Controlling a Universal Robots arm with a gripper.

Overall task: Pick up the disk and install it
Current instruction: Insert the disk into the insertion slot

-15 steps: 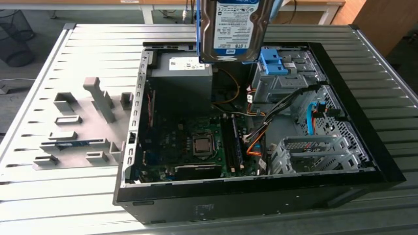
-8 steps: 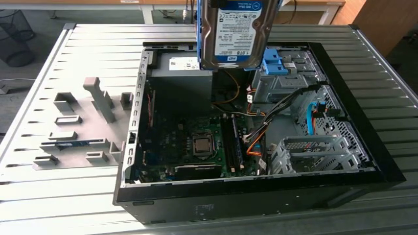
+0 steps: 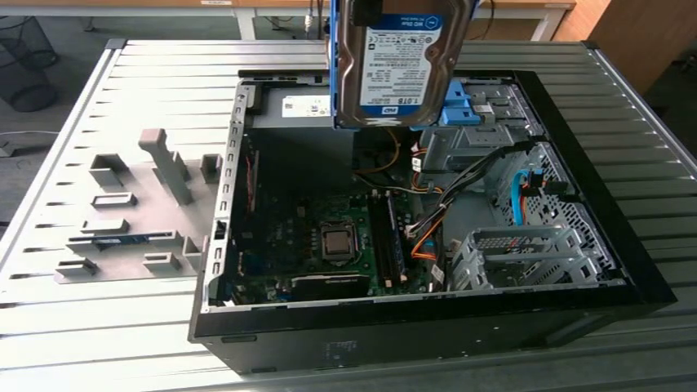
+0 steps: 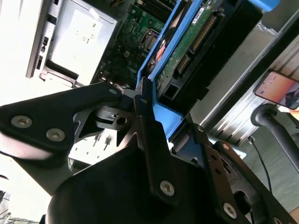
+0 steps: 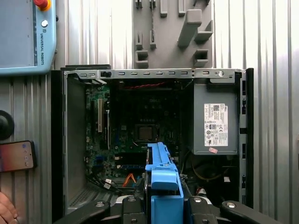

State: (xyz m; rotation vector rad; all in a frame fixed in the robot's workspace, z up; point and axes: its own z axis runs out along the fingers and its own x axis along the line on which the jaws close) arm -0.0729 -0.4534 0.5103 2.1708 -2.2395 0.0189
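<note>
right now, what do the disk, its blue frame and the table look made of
The disk: likely bare metal, going by the silvery, dull sheen along its edge. Its blue frame: probably moulded plastic, uniform matte colour with rounded tabs. The table: seemingly pale grey sheet metal, ribbed slats with soft glare.

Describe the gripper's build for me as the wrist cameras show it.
In the second wrist view the gripper is matte black: flat, angular link plates joined at pivots and fastened with silver screws. A bulky, rounded black housing sits behind them.
</note>
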